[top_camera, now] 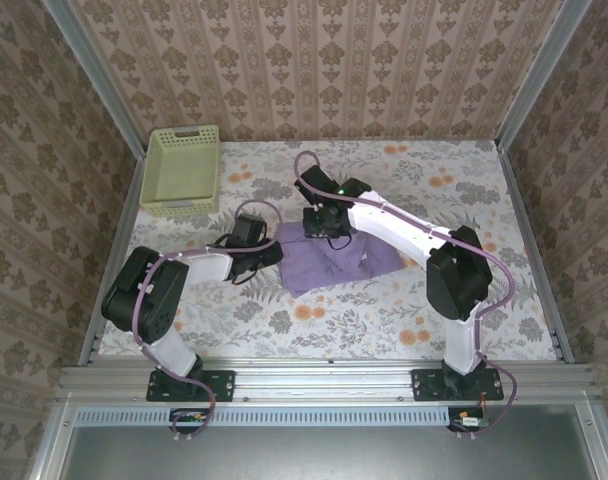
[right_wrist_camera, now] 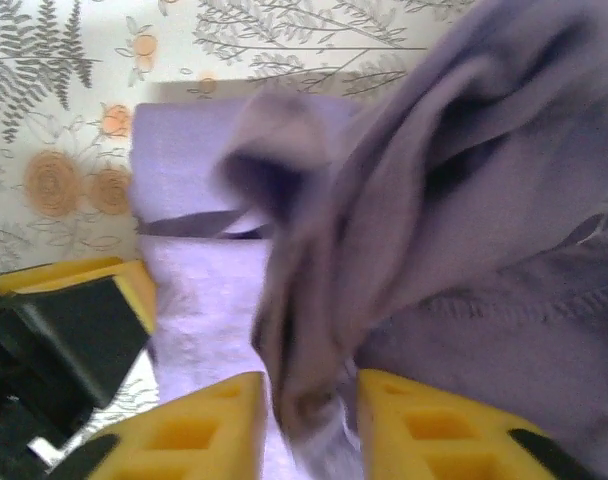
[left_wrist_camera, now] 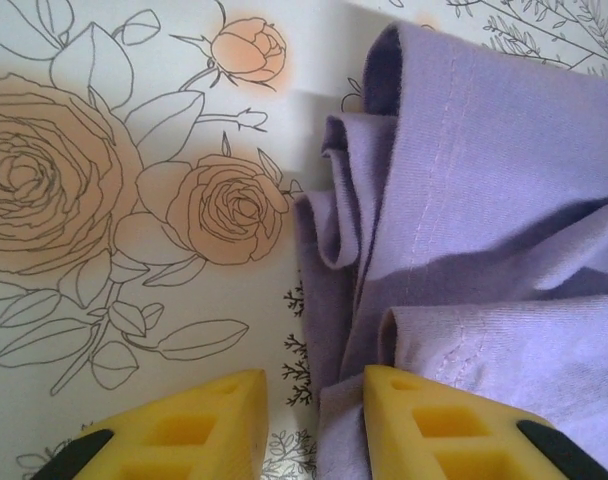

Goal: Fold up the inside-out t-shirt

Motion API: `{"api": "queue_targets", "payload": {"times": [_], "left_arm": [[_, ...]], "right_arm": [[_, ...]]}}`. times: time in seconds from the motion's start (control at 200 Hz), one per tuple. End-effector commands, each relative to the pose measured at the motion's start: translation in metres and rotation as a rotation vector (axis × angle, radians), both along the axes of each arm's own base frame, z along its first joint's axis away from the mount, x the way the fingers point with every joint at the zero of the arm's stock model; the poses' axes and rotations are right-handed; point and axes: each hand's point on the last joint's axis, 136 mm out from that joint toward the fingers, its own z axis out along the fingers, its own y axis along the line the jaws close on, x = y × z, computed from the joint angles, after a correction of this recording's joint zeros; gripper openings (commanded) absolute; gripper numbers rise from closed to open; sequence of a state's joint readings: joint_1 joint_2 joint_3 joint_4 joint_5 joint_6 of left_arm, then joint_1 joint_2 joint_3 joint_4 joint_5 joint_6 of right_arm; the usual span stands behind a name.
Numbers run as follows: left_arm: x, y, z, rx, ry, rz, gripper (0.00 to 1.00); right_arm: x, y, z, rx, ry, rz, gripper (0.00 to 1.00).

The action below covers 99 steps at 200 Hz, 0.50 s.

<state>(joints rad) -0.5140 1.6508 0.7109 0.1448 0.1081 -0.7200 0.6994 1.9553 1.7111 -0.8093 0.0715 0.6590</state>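
The inside-out t-shirt (top_camera: 336, 260) lies bunched in a lavender heap at the middle of the flowered table. In the left wrist view its rolled left edge (left_wrist_camera: 484, 200) runs down between my fingers, against the right one. My left gripper (left_wrist_camera: 314, 392) is open at that edge, low over the table, with bare tablecloth showing beside the left finger (left_wrist_camera: 199, 425). From above, the left gripper (top_camera: 274, 254) sits at the heap's left end. My right gripper (top_camera: 324, 226) is at the heap's far side. It stands open (right_wrist_camera: 309, 398), and a blurred fold of the shirt (right_wrist_camera: 464, 200) hangs between its fingers.
A pale green plastic basket (top_camera: 181, 170) stands at the back left corner. Patterned walls close in the table on three sides. The left gripper's yellow and black finger (right_wrist_camera: 74, 320) shows close by in the right wrist view. Bare tablecloth (top_camera: 384, 320) lies in front of the shirt.
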Motion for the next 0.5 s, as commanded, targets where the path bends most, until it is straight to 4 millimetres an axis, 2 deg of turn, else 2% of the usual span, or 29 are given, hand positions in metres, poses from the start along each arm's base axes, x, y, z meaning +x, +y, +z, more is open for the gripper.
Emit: {"api": "queue_targets", "payload": {"times": [0.0, 0.11, 0.155, 0.21, 0.285, 0.37, 0.445, 0.49], "left_arm": [[-0.028, -0.002, -0.010, -0.014, 0.059, -0.007, 0.35], [-0.031, 0.013, 0.005, 0.032, 0.023, 0.016, 0.37], [-0.032, 0.015, 0.011, 0.054, 0.015, 0.006, 0.38], [-0.034, 0.014, 0.020, 0.090, -0.002, -0.014, 0.39], [-0.036, 0.008, 0.041, 0.150, -0.045, -0.047, 0.40], [-0.040, -0.012, 0.073, 0.180, -0.123, -0.095, 0.43], [-0.042, -0.026, 0.099, 0.193, -0.175, -0.112, 0.47], [-0.042, -0.036, 0.107, 0.183, -0.181, -0.127, 0.49]], "right_arm": [[-0.006, 0.029, 0.033, 0.086, -0.022, 0.097, 0.51], [-0.014, 0.014, 0.066, 0.079, -0.100, 0.130, 0.59], [-0.014, -0.001, 0.075, 0.048, -0.142, 0.114, 0.61], [-0.011, -0.034, 0.080, -0.005, -0.189, 0.061, 0.63], [-0.007, -0.073, 0.070, -0.032, -0.173, 0.000, 0.63], [-0.001, -0.113, 0.050, -0.046, -0.141, -0.073, 0.63], [0.001, -0.133, 0.035, -0.036, -0.123, -0.108, 0.63], [0.001, -0.140, 0.025, -0.025, -0.110, -0.126, 0.63]]}}
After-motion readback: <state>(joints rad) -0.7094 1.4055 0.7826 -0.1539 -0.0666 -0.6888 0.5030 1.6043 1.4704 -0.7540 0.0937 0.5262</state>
